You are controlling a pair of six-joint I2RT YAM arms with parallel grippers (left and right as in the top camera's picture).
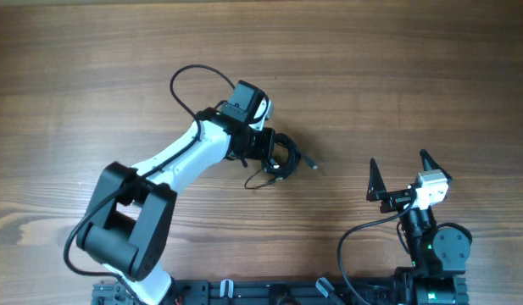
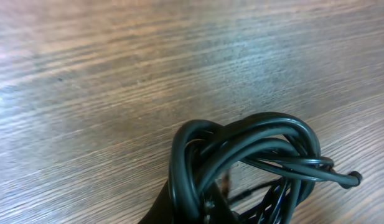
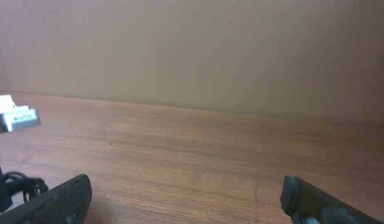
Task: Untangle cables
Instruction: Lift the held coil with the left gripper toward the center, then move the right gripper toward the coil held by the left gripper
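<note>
The cables (image 1: pixel 282 161) are a small knotted bundle of thin black cords just above the wooden table, with a plug end (image 1: pixel 313 166) sticking out to the right. My left gripper (image 1: pixel 274 152) is on the bundle and shut on it. In the left wrist view the looped cords (image 2: pixel 254 149) fill the lower middle, wrapped over a dark finger, with a plug tip (image 2: pixel 352 179) at the right. My right gripper (image 1: pixel 403 174) is open and empty at the lower right, well apart from the bundle. In the right wrist view the bundle (image 3: pixel 20 183) shows at the far left.
A thicker black arm wire (image 1: pixel 189 80) loops above the left arm. The left arm's white link (image 1: pixel 180 157) crosses the table's middle left. The wooden table (image 1: pixel 397 68) extends all around, with a plain wall (image 3: pixel 192 50) behind.
</note>
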